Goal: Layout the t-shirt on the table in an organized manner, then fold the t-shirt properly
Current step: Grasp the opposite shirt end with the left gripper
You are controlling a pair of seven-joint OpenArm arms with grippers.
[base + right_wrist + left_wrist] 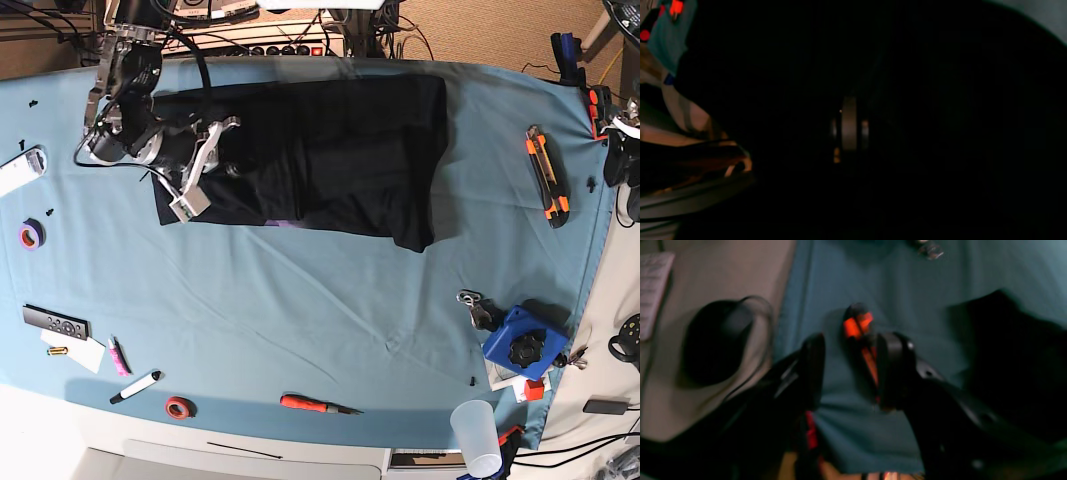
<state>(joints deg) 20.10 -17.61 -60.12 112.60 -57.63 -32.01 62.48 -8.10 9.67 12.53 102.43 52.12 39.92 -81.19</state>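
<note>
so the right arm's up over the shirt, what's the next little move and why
Probably draw the right gripper, shut above the t-shirt, slowly away, clear of the cloth, to leave it as it lies. The shirt lies mostly flat near the far edge, with its left part folded over. The left gripper is part open, high up at the table's right edge, well away from the shirt, holding nothing.

Nearly the whole right wrist view is filled by the black t-shirt (pixel 940 133), too dark for folds to be made out. A small pale metallic part (pixel 849 125) is seen at the centre. Light blue table (pixel 668 43) cloth is seen at the upper left, and a pale sliver at the upper right.
</note>
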